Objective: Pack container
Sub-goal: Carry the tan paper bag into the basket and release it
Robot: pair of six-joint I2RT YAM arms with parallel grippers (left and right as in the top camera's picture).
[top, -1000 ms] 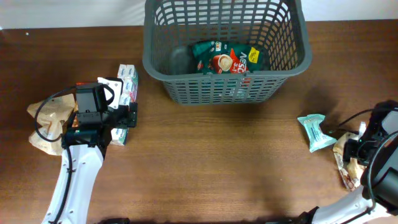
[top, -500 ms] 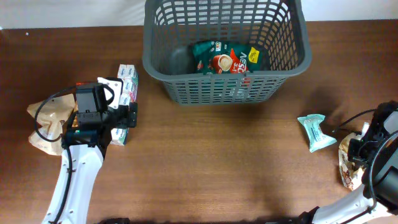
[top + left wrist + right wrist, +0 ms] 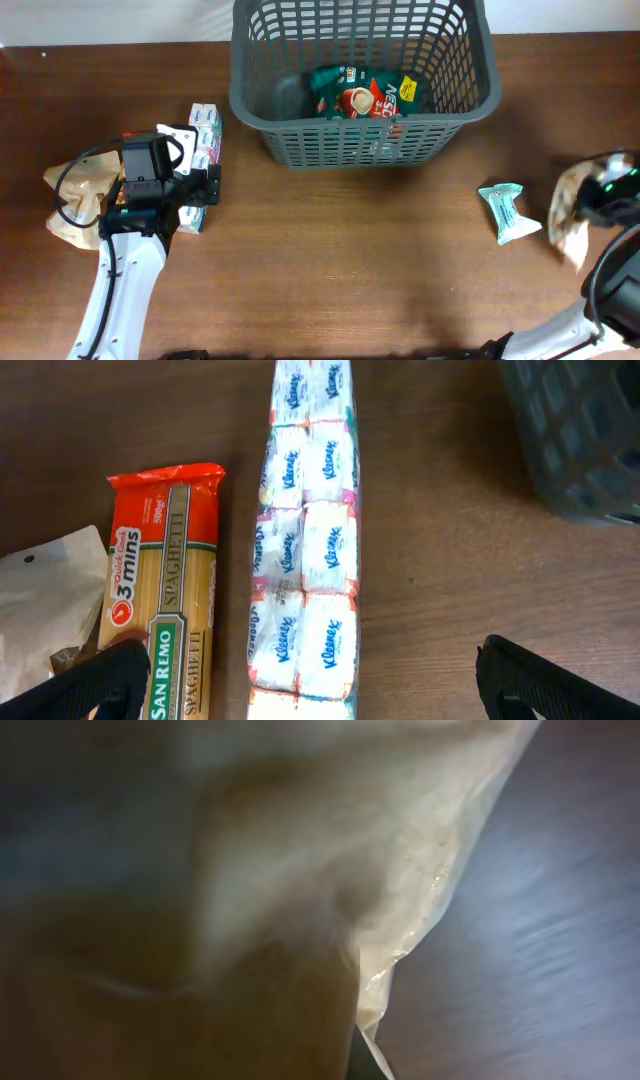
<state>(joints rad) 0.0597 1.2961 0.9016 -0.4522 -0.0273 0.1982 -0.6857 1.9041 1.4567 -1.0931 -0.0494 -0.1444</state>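
- At 3 o'clock the right gripper [image 3: 592, 200] has a pale crinkly bag [image 3: 568, 215] up against it. The bag fills the wrist view and hides the fingers, so I cannot tell whether they are clamped on it, though it looks carried.
- At 9 o'clock the left gripper [image 3: 320, 678] is spread wide and holds nothing. It hovers over a strip of tissue packs [image 3: 305, 550], with a spaghetti packet [image 3: 165, 605] just beside them and a second pale bag [image 3: 72, 200] further out.
- A small teal packet [image 3: 505, 212] lies loose on the table [image 3: 350, 270], near the right arm at about 4 o'clock.
- The container [image 3: 340, 148] stands far off at 12 o'clock. One green and red snack packet [image 3: 362, 95] lies on its floor.
- I judge packing is at an early stage, and the step in hand is bringing the right-hand bag across.
- Next, that bag must rise over the tall rolled rim before it is let go.
- The open wood between the arms and the basket gives easy passage. The teal packet sits close under the likely path.
- The basket is mostly empty, so there is plenty of room to drop things in.
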